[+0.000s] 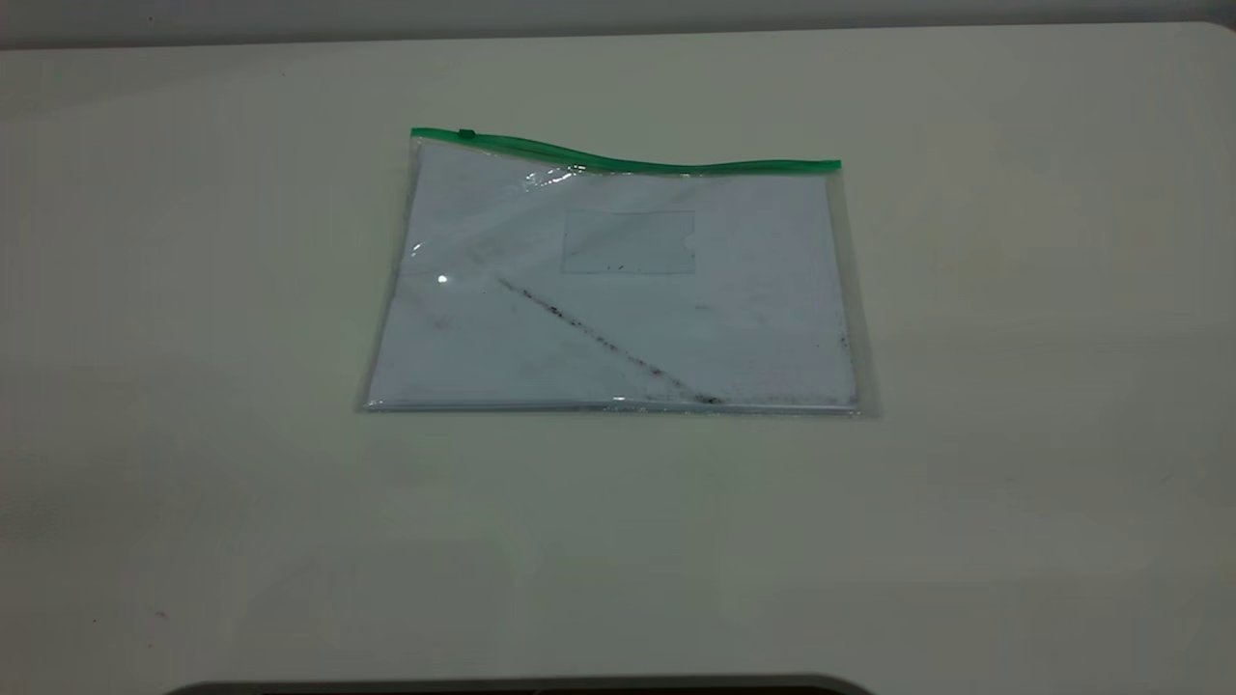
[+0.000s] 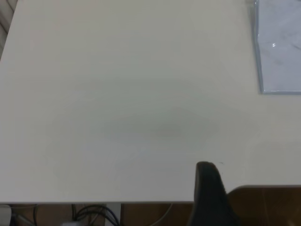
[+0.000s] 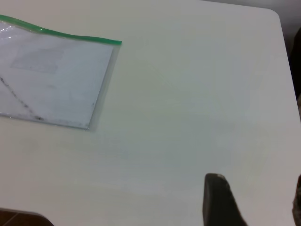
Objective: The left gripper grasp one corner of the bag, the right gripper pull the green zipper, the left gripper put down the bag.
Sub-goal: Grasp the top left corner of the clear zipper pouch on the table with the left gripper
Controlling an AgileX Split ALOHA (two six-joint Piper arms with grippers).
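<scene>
The bag [image 1: 618,290], a clear pouch holding white paper with a dark diagonal smudge and a small card pocket, lies flat mid-table. The green zipper [image 1: 628,159] runs along its far edge, wavy, with the slider tab [image 1: 466,133] near the left end. Neither gripper shows in the exterior view. My left gripper [image 2: 256,188] hovers over the table's edge, far from the bag's corner [image 2: 280,47]; only one dark finger [image 2: 209,186] shows, with a wide gap beside it. My right gripper [image 3: 256,193] is open and empty over bare table, well away from the bag [image 3: 51,80] and its green strip [image 3: 61,34].
The pale table [image 1: 1014,434] extends around the bag on all sides. Its rounded corner [image 3: 275,14] shows in the right wrist view. Cables [image 2: 94,214] hang below the table's edge in the left wrist view. A dark rim [image 1: 521,687] lies at the near edge.
</scene>
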